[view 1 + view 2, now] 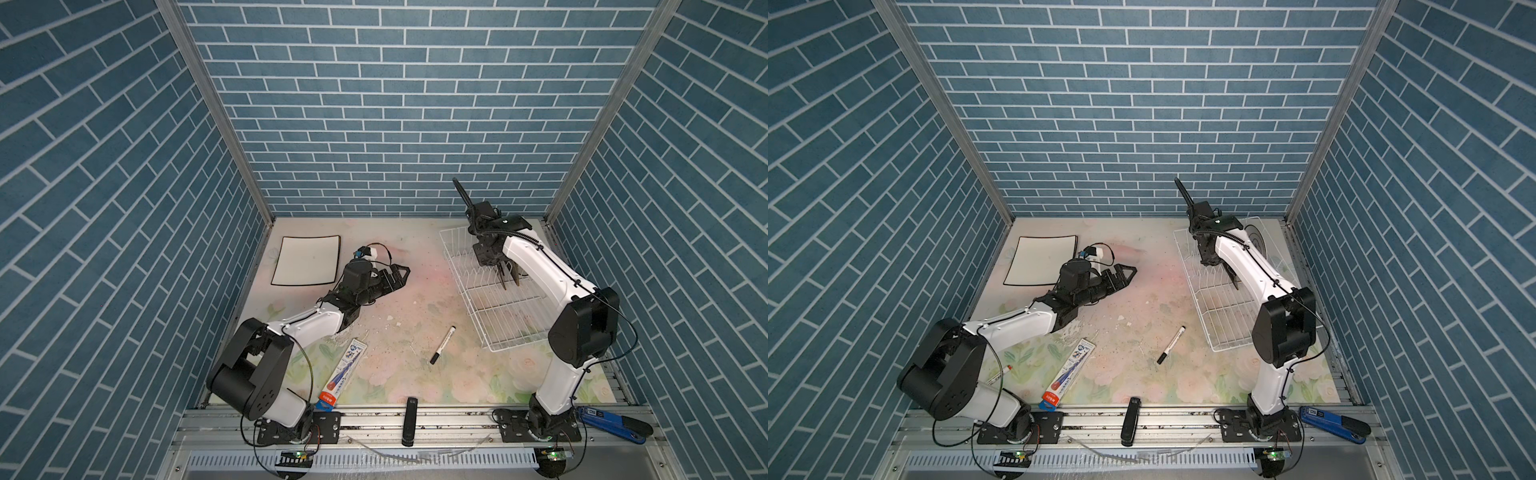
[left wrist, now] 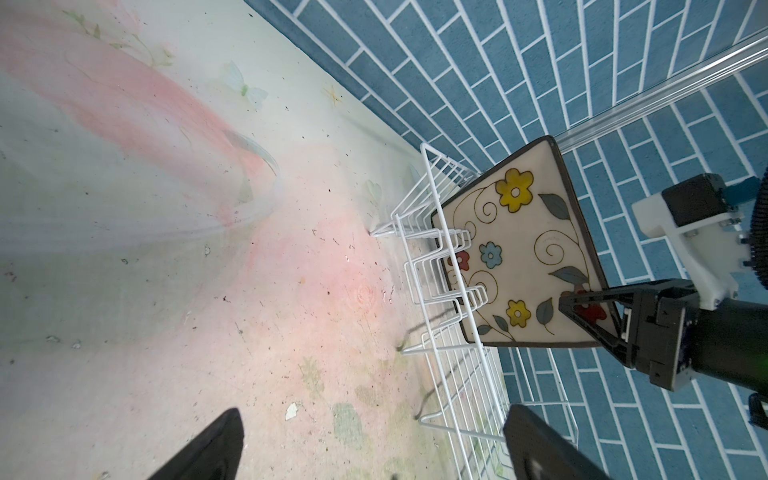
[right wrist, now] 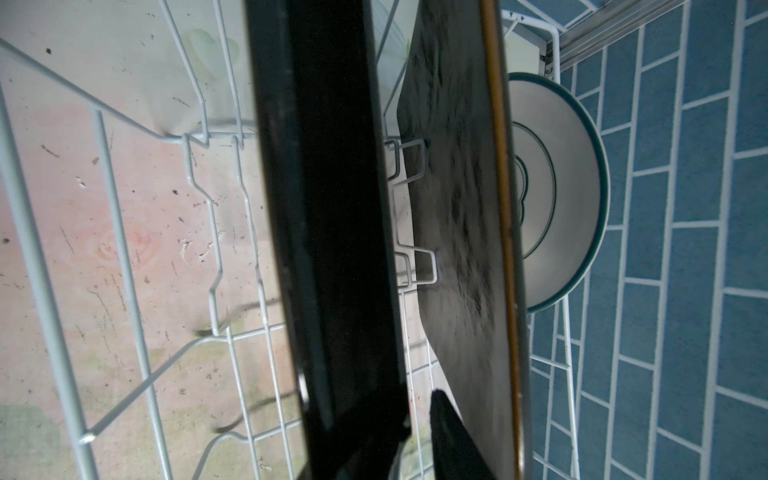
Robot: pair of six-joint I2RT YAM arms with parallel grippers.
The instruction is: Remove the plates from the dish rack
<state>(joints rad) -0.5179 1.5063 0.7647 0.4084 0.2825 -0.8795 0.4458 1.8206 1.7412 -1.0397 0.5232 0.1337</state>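
One white black-rimmed square plate (image 1: 305,259) lay flat on the floral tabletop (image 1: 415,257) in both top views, well left of the white wire-grid dish rack (image 1: 465,291). The left hand (image 1: 401,277), between them, was spread and empty. The right hand (image 1: 510,279) pointed down into the rack. In the left wrist view it was closing on the top edge of a cream square flowered plate (image 2: 523,257) standing among the rack's prongs. In the right wrist view a black square plate (image 3: 457,208) and a round white ringed plate (image 3: 557,187) stood beyond it in the rack. Such ceramic seemed stiff, weighty, slick and breakable. A rim pinch would want a straight lift clear of the prongs.
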